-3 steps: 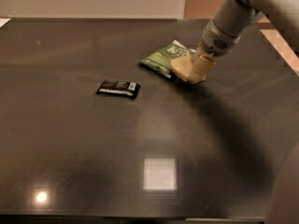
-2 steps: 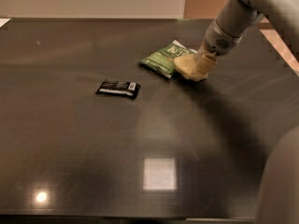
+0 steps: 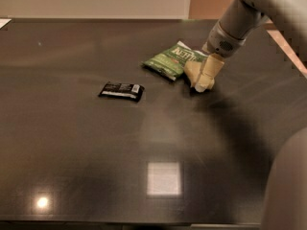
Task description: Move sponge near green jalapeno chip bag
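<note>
The green jalapeno chip bag (image 3: 173, 59) lies flat on the dark table, right of centre towards the back. The pale yellow sponge (image 3: 191, 72) sits at the bag's right edge, touching it or nearly so. My gripper (image 3: 203, 82) comes down from the upper right and is right at the sponge, on its right side, low over the table. The gripper covers part of the sponge.
A small black bar wrapper (image 3: 121, 90) lies left of the bag. The dark glossy table (image 3: 96, 166) stretches to the front and left. My arm (image 3: 249, 13) crosses the upper right corner. The table's right edge (image 3: 288, 56) is close behind the arm.
The arm has shifted slightly. The sponge stays at the bag's right edge, and the bag and the wrapper have not moved.
</note>
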Motion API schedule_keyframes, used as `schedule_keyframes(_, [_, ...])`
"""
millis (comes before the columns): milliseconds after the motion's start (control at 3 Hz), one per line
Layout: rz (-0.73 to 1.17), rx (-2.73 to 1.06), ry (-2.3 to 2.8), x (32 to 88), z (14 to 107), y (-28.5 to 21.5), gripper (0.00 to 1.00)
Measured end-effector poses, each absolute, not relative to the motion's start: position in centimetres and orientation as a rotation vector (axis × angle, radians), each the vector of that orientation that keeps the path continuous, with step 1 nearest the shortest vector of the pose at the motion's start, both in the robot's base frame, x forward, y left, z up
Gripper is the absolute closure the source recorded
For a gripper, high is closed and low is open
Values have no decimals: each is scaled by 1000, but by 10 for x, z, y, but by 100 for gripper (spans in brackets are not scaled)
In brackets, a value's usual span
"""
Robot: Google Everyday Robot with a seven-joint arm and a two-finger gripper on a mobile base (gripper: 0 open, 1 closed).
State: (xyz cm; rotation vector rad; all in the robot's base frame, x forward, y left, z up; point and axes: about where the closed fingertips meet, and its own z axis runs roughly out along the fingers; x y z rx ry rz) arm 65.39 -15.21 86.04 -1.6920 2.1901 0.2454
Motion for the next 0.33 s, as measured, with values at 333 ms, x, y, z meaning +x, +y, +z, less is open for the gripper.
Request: schedule_keyframes(333, [245,-1692,2190,654,860,-152,0])
